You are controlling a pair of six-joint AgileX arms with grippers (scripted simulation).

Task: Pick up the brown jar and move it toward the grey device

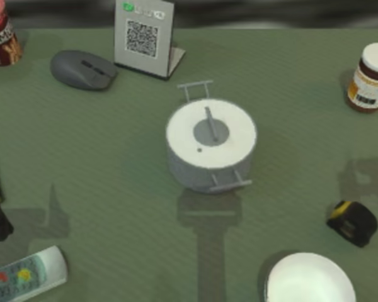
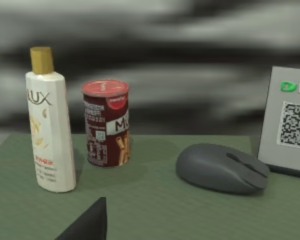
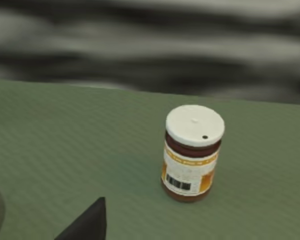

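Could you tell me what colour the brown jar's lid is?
White, clearest in the right wrist view: the brown jar.

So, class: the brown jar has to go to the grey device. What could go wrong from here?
1. The jar stands near the top view's right edge; a clumsy grasp might knock it over.
2. The device's wire handles stick out, so the carried jar could snag one.
3. The red-lidded jar could be picked by mistake.

Remote control (image 1: 26, 275) and white plate (image 1: 310, 281) cut by the top view's lower edge; red-lidded jar (image 1: 1, 34) (corner) partly cropped.
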